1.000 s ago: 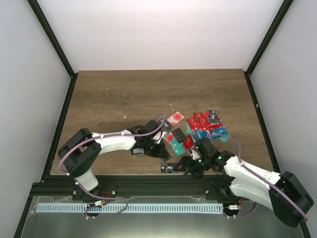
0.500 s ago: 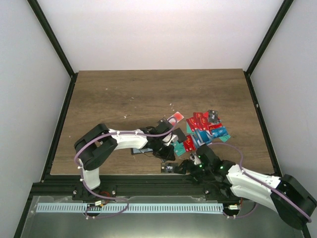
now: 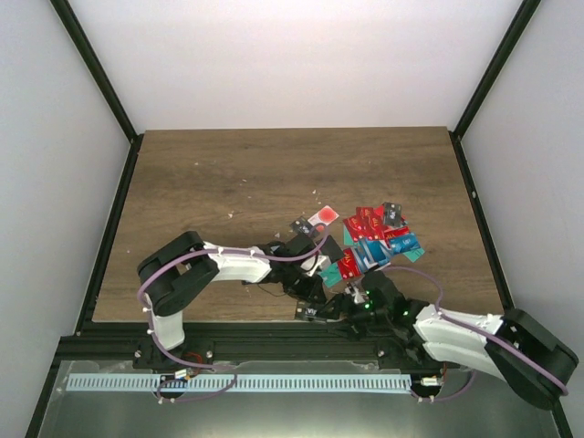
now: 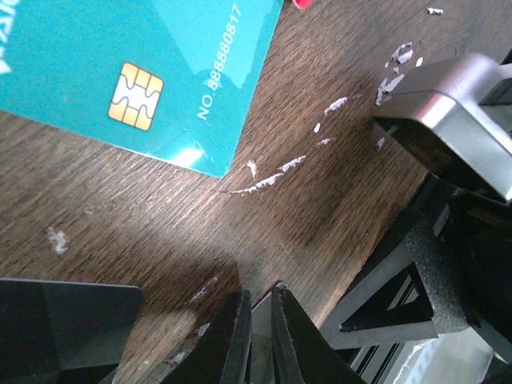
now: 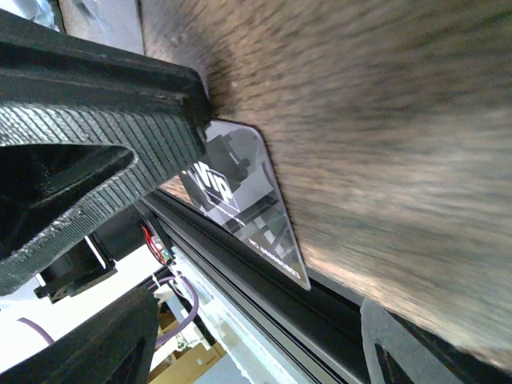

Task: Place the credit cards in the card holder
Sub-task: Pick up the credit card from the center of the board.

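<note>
Fingers, right gripper: spread wide, nothing clamped. The left gripper has a fingertip right at one corner of a glossy black VIP card.
Card vs fingers: it lies flat, straight ahead of the right gripper's fingers, and one of them hangs off past the table edge.
Card spot: the very near edge of the table, with one side poking out over the black frame rail. Its long axis looks roughly along that edge, but I wouldn't swear to it.
Fingers, left gripper: pretty much together, just a sliver of gap and nothing in it.
Left side outward: a teal chip card sits flat ahead of them, a bit apart. A dark flat slab is just beside the fingers.
Nearer arm: neither, both are close, for the VIP card. I'd guess the overhang is what lets a finger get under it.
Other credit cards: heaped further back on the right.
Card holder: can't pick it out for sure. It might be that dark slab.
</note>
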`<action>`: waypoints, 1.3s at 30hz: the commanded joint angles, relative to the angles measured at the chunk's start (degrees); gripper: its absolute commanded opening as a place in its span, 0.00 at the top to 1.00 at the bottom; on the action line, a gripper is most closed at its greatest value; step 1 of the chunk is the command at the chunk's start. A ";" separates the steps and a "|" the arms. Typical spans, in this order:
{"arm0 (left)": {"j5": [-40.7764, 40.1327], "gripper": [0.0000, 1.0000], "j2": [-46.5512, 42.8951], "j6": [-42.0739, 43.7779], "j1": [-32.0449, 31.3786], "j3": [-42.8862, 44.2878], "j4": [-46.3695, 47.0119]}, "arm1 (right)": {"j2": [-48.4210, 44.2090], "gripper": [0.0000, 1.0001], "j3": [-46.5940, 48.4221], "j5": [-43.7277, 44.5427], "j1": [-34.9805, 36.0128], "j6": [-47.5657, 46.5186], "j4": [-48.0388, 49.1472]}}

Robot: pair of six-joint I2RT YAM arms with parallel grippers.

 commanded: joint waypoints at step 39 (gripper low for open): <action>-11.26 0.91 -7.67 -2.88 -0.12 -9.95 -8.05 | 11.59 0.61 2.40 7.53 1.66 -6.61 8.95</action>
